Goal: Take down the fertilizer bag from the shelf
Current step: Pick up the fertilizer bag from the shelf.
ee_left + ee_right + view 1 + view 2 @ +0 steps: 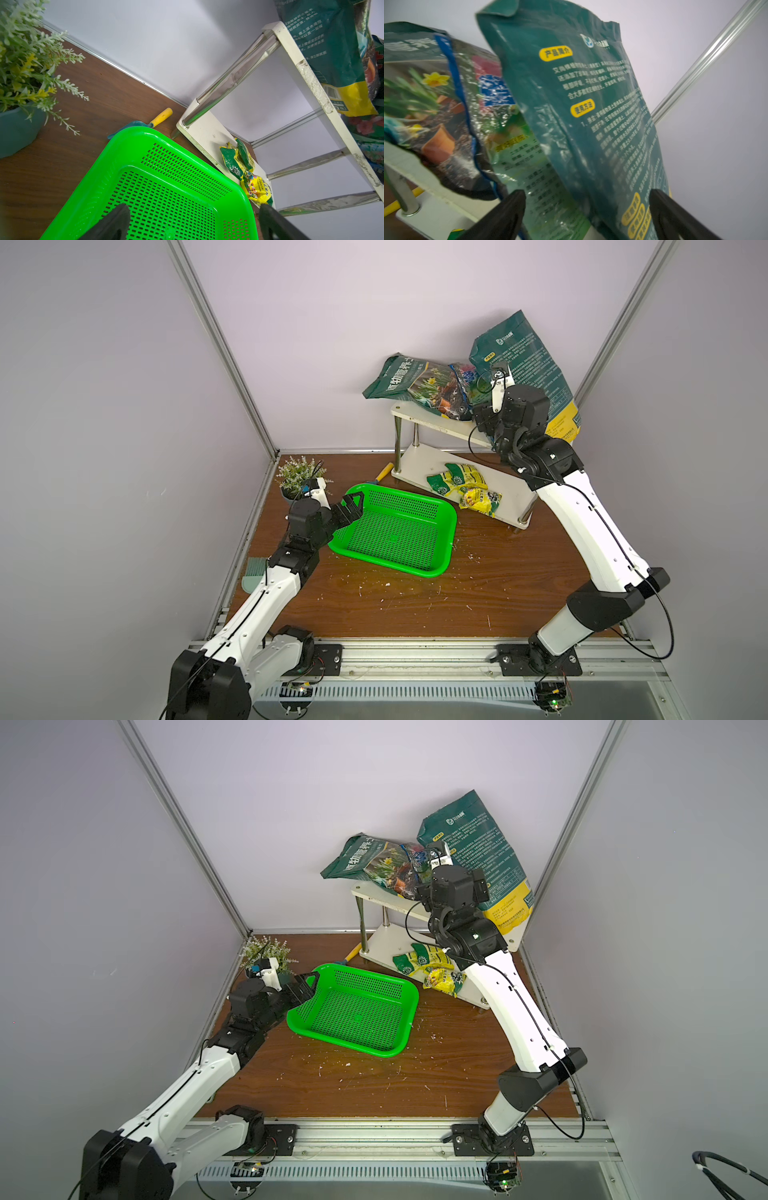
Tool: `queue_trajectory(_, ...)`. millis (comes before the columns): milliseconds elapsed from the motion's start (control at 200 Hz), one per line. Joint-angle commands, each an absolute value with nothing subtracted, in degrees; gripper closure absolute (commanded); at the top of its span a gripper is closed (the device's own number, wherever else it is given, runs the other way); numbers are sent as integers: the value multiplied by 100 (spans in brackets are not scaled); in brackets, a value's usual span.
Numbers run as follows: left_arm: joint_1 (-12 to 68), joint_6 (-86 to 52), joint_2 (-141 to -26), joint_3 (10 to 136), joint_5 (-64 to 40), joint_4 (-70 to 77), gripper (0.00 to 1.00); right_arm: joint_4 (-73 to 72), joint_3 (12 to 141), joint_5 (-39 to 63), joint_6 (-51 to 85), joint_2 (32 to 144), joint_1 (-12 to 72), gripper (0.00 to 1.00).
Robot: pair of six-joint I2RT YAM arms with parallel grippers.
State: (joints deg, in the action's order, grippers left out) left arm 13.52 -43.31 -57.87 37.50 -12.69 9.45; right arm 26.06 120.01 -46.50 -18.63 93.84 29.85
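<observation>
Teal and tall, the fertilizer bag (523, 360) stands on the top board of the shelf (409, 411), tilted to the left, next to another teal bag (395, 377) lying flat there. My right claw (586, 192) is spread wide, the standing bag's lower edge between its fingers; I cannot tell whether either finger touches it. My left claw (192, 205), also spread wide, hangs over a corner of the green basket (399, 506) on the tabletop (415, 605).
</observation>
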Motion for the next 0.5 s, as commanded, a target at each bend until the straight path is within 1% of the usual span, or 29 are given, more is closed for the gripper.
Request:
queue_trajectory(0, 1399, -4311, -5773, 3706, -1397, 1147, 0, 2403, 12320, -4892, -1788, 9304, 2829, 1)
queue_trajectory(230, 1398, -4333, -5792, 3685, -1418, 1206, 0, 2485, 12292, -4608, -1775, 9561, 2647, 1)
queue_trajectory(495, 1405, -4333, -5807, 3675, -1440, 1232, 0, 2851, 12910, -4503, -1581, 10072, 2426, 1)
